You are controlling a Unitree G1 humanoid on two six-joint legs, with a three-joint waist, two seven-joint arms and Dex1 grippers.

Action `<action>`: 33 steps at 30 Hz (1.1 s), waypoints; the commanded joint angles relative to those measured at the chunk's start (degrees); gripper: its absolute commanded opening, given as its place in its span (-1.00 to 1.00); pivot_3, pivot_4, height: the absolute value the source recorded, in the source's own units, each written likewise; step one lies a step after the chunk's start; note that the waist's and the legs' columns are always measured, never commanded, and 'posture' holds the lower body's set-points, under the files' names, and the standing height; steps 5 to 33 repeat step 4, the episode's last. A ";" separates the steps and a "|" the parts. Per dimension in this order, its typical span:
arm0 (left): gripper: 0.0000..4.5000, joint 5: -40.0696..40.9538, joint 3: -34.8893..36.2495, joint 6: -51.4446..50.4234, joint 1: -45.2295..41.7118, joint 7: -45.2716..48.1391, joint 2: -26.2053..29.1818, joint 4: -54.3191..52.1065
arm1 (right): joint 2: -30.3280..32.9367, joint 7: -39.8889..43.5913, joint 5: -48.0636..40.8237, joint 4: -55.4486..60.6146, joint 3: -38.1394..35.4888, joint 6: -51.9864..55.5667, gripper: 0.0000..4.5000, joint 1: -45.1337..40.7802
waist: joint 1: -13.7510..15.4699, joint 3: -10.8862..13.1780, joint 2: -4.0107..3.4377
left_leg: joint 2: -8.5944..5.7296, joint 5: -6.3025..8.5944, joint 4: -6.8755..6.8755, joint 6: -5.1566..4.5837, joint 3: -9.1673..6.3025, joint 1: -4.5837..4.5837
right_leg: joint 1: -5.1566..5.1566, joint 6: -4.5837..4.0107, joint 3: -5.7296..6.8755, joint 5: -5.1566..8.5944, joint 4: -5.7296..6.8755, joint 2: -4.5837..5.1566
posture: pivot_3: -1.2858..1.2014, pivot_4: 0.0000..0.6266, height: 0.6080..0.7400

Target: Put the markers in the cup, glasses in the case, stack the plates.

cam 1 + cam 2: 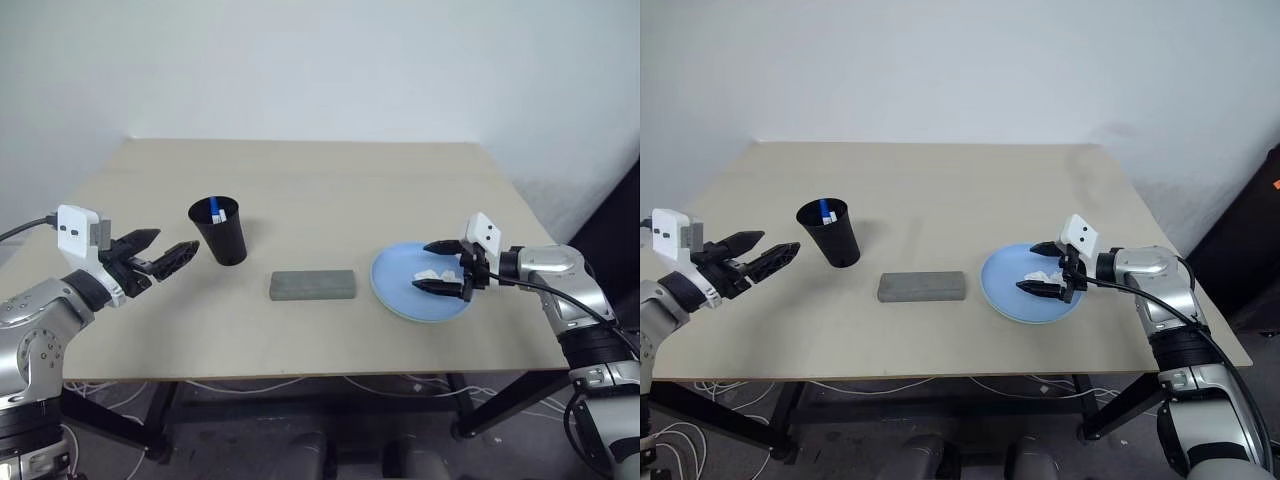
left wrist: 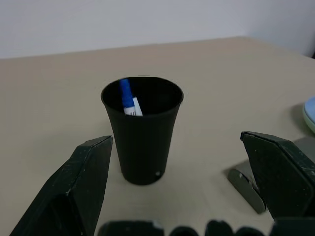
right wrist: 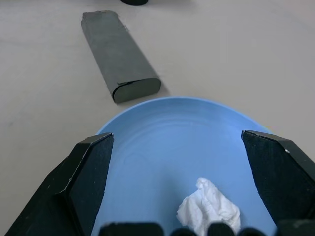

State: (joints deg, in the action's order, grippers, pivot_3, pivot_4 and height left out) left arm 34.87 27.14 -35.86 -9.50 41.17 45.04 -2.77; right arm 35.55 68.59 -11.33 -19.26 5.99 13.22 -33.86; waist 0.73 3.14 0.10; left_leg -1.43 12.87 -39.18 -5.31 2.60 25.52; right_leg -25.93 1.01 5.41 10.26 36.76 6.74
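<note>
The black cup [image 1: 218, 232] stands left of centre on the table, with the markers [image 2: 127, 98] inside it; a blue end and a white barrel show at the rim. My left gripper [image 1: 176, 242] hovers open just left of the cup, apart from it. The grey case [image 1: 312, 285] lies closed in the middle. The glasses are out of view. The light blue plate [image 1: 400, 275] rests on the pale green plate, whose rim [image 1: 392, 306] peeks out at the near edge. My right gripper [image 1: 421, 266] is open above the blue plate, its fingers either side of a crumpled white tissue [image 3: 209, 206].
The tan table [image 1: 300, 180] has open surface behind the cup, case and plates. Its near edge runs well in front of the case. Cables lie on the floor below the table.
</note>
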 commanded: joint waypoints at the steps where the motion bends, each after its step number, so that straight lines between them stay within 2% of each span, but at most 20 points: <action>1: 0.97 1.75 1.72 -0.61 0.82 -1.63 -1.28 -4.61 | 0.67 0.28 -1.22 1.03 -1.52 0.31 1.00 -1.57 | -0.02 0.00 -0.01 | 0.00 0.00 0.02 0.00 0.01 0.00 | -0.01 0.00 -0.01 0.00 0.00 0.00 | 0.03 -1.00 0.41; 4: 0.97 2.45 2.11 -1.79 2.55 -2.66 -2.63 -7.00 | 0.19 0.35 -1.42 1.70 -1.33 1.14 1.00 -1.63 | -0.05 -0.01 -0.04 | 0.00 0.00 0.10 0.01 0.07 0.00 | -0.11 0.00 -0.13 -0.01 0.00 -0.03 | 0.03 -1.00 0.41; 33: 0.97 2.45 2.11 -1.79 2.55 -2.66 -2.63 -7.00 | 0.19 0.35 -1.42 1.70 -1.33 1.14 1.00 -1.63 | -0.05 -0.01 -0.04 | 0.00 0.00 0.10 0.01 0.07 0.00 | -0.11 0.00 -0.13 -0.01 0.00 -0.03 | 0.03 -1.00 0.41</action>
